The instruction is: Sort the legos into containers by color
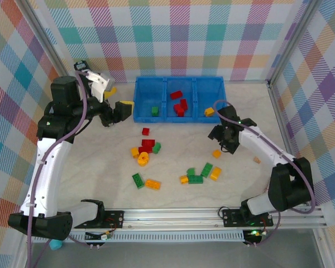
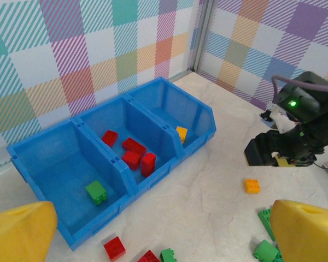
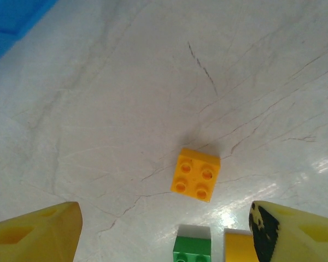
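The right tool (image 3: 164, 221) is spread wide over a lone orange brick (image 3: 195, 174) on the counter (image 3: 126, 98) with nothing pinched, and the left tool (image 2: 161, 229) is gaping empty too. Blue tray (image 2: 205, 117): one green brick (image 2: 97, 192) in the left bin, four red bricks (image 2: 134, 147) in the middle, one yellow brick (image 2: 181, 133) on the right. The remaining legos (image 1: 148, 146) are scattered out front.

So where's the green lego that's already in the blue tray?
In the top view, the green lego sits alone in the left compartment of the blue tray, beside the middle one holding the red legos.
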Controlling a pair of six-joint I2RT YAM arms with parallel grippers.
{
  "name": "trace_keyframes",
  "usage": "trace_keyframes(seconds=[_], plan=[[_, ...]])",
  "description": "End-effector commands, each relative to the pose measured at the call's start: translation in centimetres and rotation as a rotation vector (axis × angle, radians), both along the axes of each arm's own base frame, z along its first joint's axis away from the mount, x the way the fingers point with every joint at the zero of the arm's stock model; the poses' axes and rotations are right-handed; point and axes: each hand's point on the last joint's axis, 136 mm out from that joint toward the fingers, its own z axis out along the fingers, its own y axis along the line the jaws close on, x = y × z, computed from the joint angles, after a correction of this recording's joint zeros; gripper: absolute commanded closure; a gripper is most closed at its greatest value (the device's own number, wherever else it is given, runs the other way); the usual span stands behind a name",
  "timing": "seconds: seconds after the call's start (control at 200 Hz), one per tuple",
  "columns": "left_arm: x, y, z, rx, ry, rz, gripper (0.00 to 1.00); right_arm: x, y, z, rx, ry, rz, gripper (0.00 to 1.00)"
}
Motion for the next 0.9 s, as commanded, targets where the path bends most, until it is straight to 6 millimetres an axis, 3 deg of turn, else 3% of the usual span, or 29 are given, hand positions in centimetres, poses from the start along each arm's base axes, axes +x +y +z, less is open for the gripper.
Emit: trace_keyframes(seconds=[0.0,0.45,0.68,0.89], plan=[[-0.2,-0.3,0.1,-0.007,-0.014,-0.016,0.0,0.1,0.3,-1.3,0.03,0.033,-0.042,0.19],[0.0,0.0,-0.3,0.01,-0.018,0.009,0.0,-1.6,-0.4,-5.4,0.051,0.153,-0.165,0.23],[0.2,0.0,-0.4,0.015,-0.015,0.011,0.0,-1.2,0.0,-7.2,0.063,0.17,-0.142,0.26],[0.3,0.1,-0.6,0.021,-0.013,0.016,0.0,-0.8,-0.4,-7.9,0.033,0.184,-0.129,0.36]])
